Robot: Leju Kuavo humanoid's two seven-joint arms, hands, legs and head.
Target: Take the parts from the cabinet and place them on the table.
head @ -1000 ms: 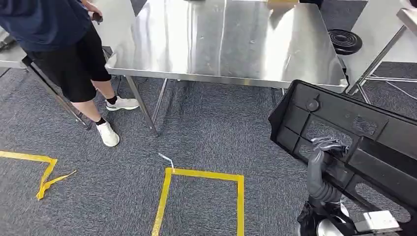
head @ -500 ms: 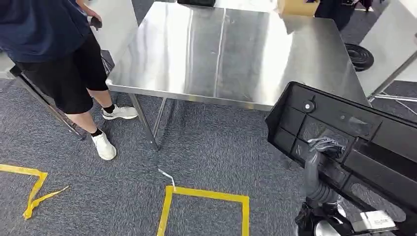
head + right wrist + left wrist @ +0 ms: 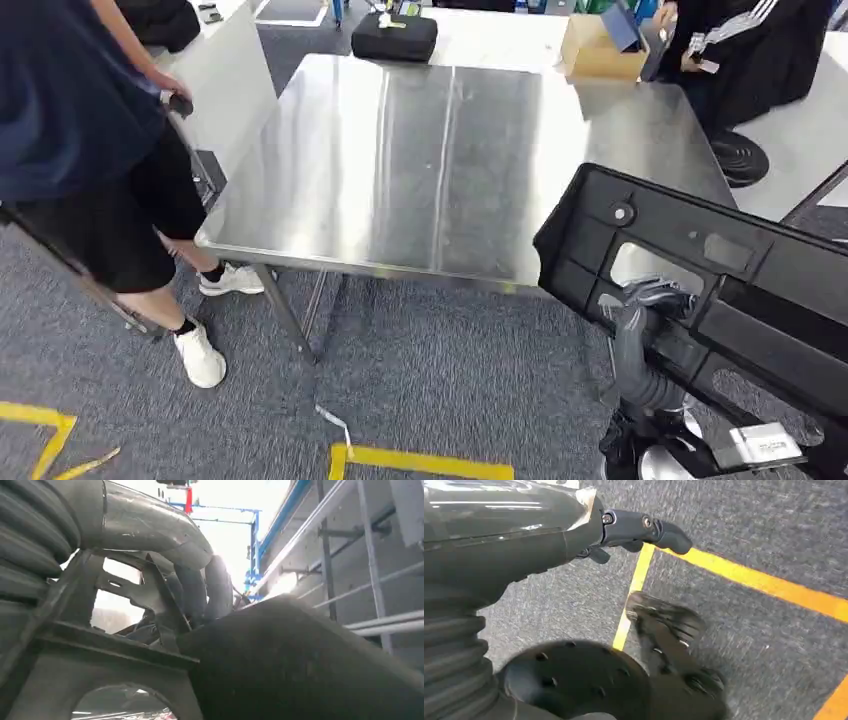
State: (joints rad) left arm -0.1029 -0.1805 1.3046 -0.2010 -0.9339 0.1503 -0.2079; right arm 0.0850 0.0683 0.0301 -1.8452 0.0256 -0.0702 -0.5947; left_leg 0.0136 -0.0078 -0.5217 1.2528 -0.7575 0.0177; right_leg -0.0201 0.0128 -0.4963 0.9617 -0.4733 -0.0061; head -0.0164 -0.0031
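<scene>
A large black plastic part (image 3: 706,262), ribbed and with cut-outs, hangs tilted at the lower right of the head view. My right hand (image 3: 655,300) grips one of its inner ribs from below. In the right wrist view its dark fingers (image 3: 200,592) curl around that rib of the part (image 3: 300,670). The part's upper left corner overlaps the near right corner of the steel table (image 3: 420,160), whose top is bare. My left hand (image 3: 634,526) hangs over the carpet with its fingers stretched out and nothing in them.
A person in dark shorts (image 3: 90,150) stands at the table's left edge. A black case (image 3: 395,38) and a cardboard box (image 3: 595,50) lie beyond its far edge, near a seated person (image 3: 745,50). Yellow floor tape (image 3: 420,462) marks the carpet in front.
The whole picture has shifted: the camera has come closer to the table, which now looms larger. My right hand still holds the black part the same way.
</scene>
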